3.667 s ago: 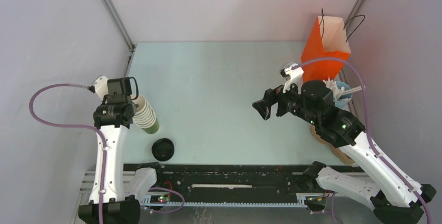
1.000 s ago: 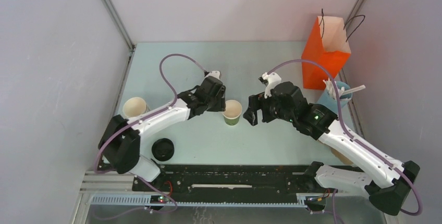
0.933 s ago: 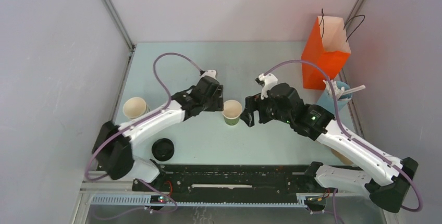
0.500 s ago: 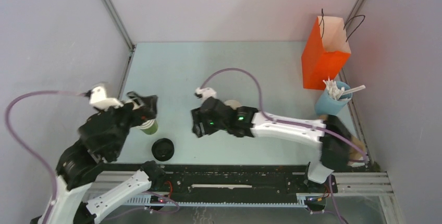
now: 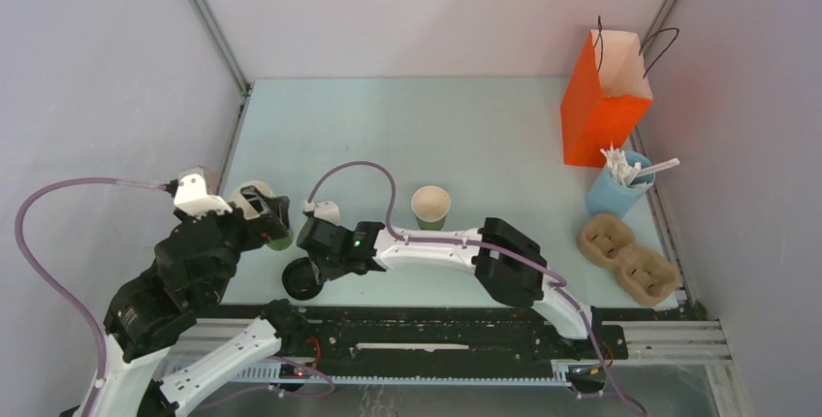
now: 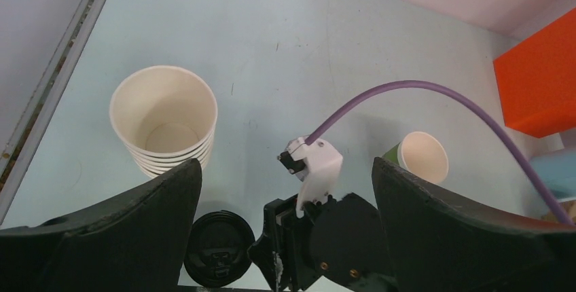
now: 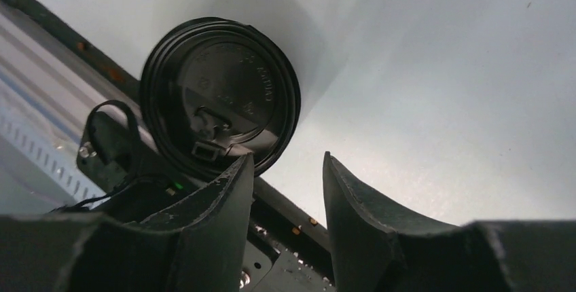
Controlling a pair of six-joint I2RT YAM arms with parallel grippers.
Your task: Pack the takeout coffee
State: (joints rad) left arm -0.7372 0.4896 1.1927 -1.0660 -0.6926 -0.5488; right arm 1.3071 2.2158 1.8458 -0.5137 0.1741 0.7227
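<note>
Matte pale-teal tabletop (image 5: 407, 126); orange paper bag (image 5: 603, 97) upright at far right. By nested cup stack (image 6: 164, 119), left gripper (image 6: 286, 170) jaws spread wide. Tapered green paper cup (image 5: 430, 208) mid-table, open-topped, white inside. Near front edge, right gripper (image 7: 285, 170) jaws slightly parted beside glossy round black lid (image 7: 221, 108).

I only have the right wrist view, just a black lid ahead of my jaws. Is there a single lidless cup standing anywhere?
Observer: Yes, one lidless olive-green cup stands upright near the middle of the table.
Operator: Is the left gripper holding anything?
Observer: No, the left gripper has its jaws wide apart with nothing between them.
</note>
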